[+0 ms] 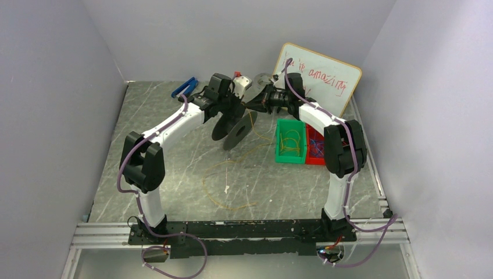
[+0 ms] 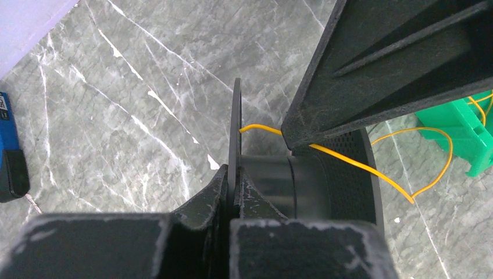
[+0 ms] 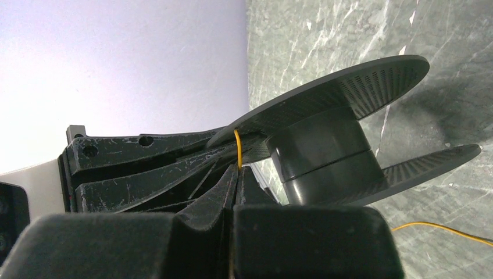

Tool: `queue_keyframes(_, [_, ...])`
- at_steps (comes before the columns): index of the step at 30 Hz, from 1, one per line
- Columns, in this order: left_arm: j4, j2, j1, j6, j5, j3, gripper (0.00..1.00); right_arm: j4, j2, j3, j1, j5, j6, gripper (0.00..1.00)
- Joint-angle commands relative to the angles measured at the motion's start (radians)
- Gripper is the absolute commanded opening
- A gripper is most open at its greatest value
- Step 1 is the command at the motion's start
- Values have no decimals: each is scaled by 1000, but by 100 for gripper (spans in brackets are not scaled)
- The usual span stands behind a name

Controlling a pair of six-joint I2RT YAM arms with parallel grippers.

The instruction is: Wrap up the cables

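Left fingers (image 2: pixel 203 199) clamped on thin matte-black spool (image 3: pixel 325 157) flange; right fingers (image 3: pixel 215 195) pinched shut on string-thin yellow cable (image 3: pixel 238 145) above veined grey tabletop (image 2: pixel 116 116).

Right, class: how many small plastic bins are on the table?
2. The green bin sits right of the black spool; the red bin sits beside it, farther right, partly hidden behind the right arm.

Soft, even light from above fills all three views. The spool (image 3: pixel 323 152) throws a diffuse shadow on the bench (image 3: pixel 302 35) (right wrist view). The right end effector (image 3: pixel 234 174) looms dark and slightly soft; the wall (image 3: pixel 116 58) behind washes out pale.
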Motion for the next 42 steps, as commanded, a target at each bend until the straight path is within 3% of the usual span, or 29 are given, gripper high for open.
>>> queue_keyframes(1, [-42, 12, -7, -21, 55, 27, 3, 9, -5, 55, 4, 5, -9, 0])
queue_keyframes(42, [-49, 11, 6, -29, 96, 32, 3, -63, 15, 99, 15, 23, -89, 0])
